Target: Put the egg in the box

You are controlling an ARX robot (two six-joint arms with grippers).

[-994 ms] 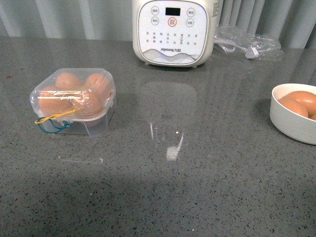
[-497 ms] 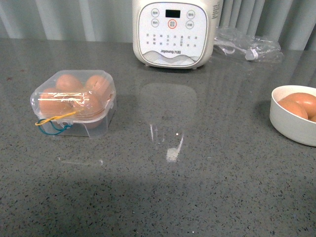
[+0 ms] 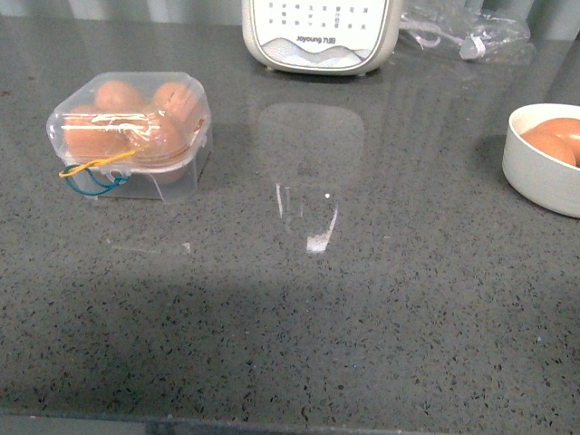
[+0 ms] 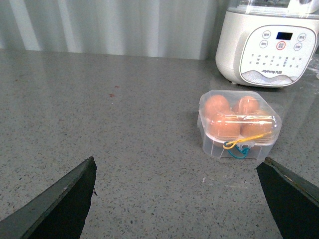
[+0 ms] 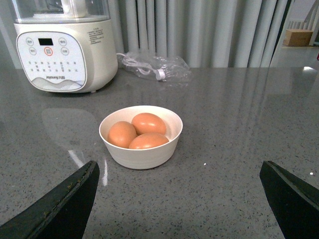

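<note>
Both jaws wide apart, empty | box (image 3: 129, 136) lid shut — 4 eggs inside | bowl (image 5: 141, 137) — 3 eggs

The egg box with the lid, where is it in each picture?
Front view: box at upper left, on the counter.
Left wrist view: box right of centre, in front of the cooker.
Right wrist view: not in it; only the bowl of eggs.
Shared landmark: the white cooker, in all three.

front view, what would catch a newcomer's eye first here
The box, closed and packed with brown eggs, sits at the left of the grey counter. A white bowl holding more eggs sits at the right edge, and a white cooker stands at the back.
</note>
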